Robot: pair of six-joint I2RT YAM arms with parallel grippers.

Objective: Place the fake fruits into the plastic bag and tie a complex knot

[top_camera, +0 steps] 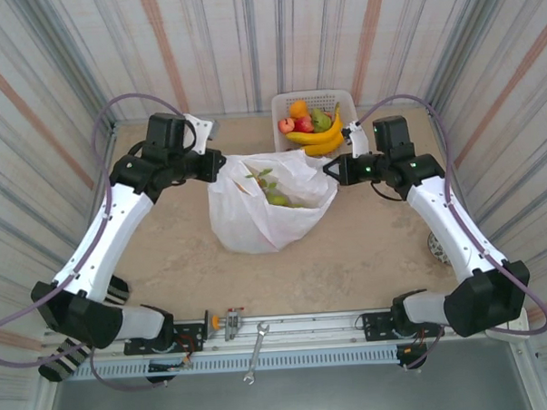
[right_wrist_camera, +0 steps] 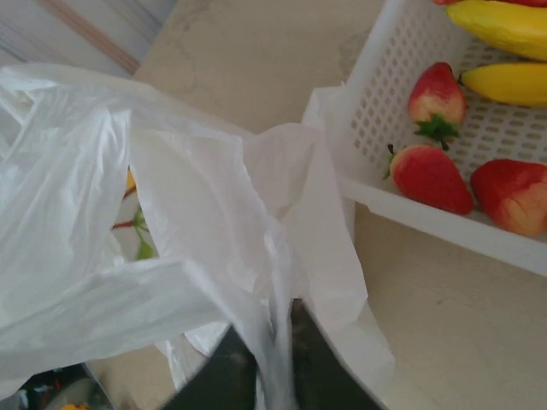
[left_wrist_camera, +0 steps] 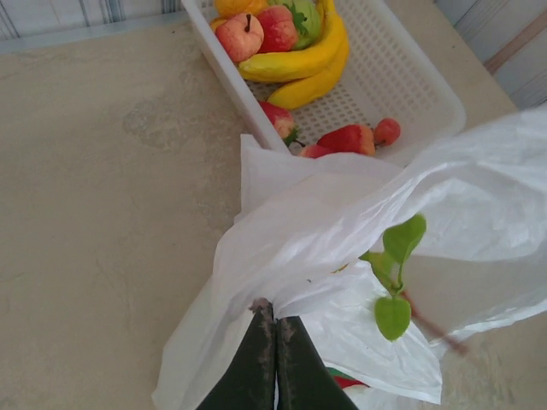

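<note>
Item: plastic bag (top_camera: 265,214) (left_wrist_camera: 325,231) (right_wrist_camera: 171,213), white and translucent, sitting at the middle of the table (top_camera: 167,255) with its mouth being held open between both arms. Left gripper (top_camera: 219,162) (left_wrist_camera: 275,312): jaws pressing together, pinching the bag's left rim. Right gripper (top_camera: 331,171) (right_wrist_camera: 273,316): standing narrow, bag film running between its fingers (right_wrist_camera: 235,367); whether it is clamping that film cannot be told. Contents showing through the bag: a green leafy sprig (top_camera: 263,178) (left_wrist_camera: 395,273) and a greenish fruit (top_camera: 278,198). Item: white lattice basket (top_camera: 283,103) (left_wrist_camera: 410,77) (right_wrist_camera: 376,102), standing just behind the bag at the far edge, the bag's rim held higher than its near wall; it is holding yellow bananas (top_camera: 318,138) (left_wrist_camera: 299,64) (right_wrist_camera: 504,26), a red apple (top_camera: 288,124) (left_wrist_camera: 239,36), an orange (top_camera: 297,108) and red strawberries (left_wrist_camera: 349,138) (right_wrist_camera: 430,177). Item: wrench (top_camera: 255,351), lying on the near rail between the arm bases.
</note>
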